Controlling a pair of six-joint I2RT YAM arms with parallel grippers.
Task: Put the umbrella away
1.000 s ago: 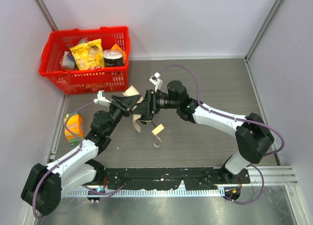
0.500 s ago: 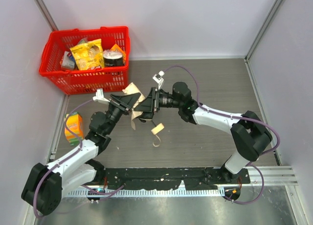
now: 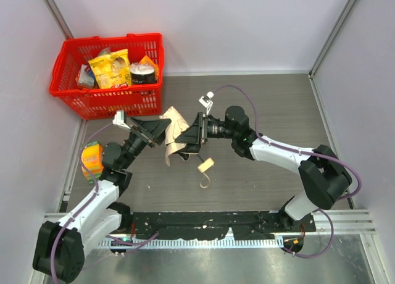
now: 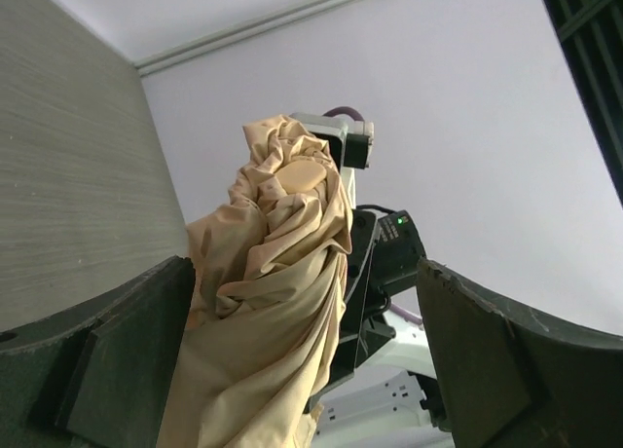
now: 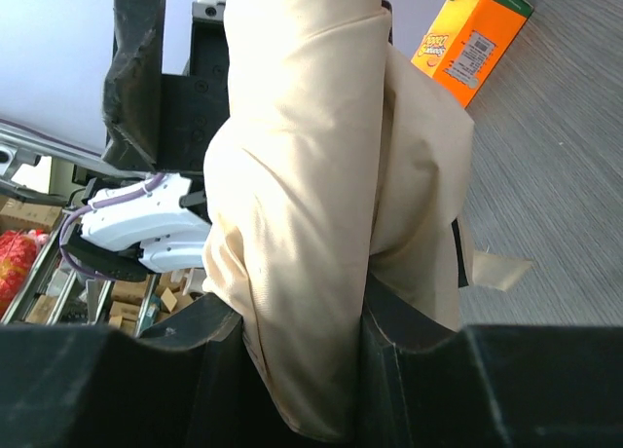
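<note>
While the umbrella (image 3: 174, 131) hangs bunched above the middle of the table (image 3: 278, 105), you hold it in the right end effector (image 3: 191, 136). That end effector's fingers (image 5: 409, 341) pinch the pale beige folds from both sides. The cream handle (image 3: 205, 165) dangles below the bundle, with the loop cord (image 3: 203, 183) under it. You cannot tell from above whether the cord reaches the table. Your left end effector (image 3: 160, 131) stands wide, and the cloth rises between its two fingers (image 4: 107, 360) without being gripped. An orange carton (image 3: 92, 160) stands beside your left arm. A red basket (image 3: 117, 102) full of packets sits in the far left corner.
</note>
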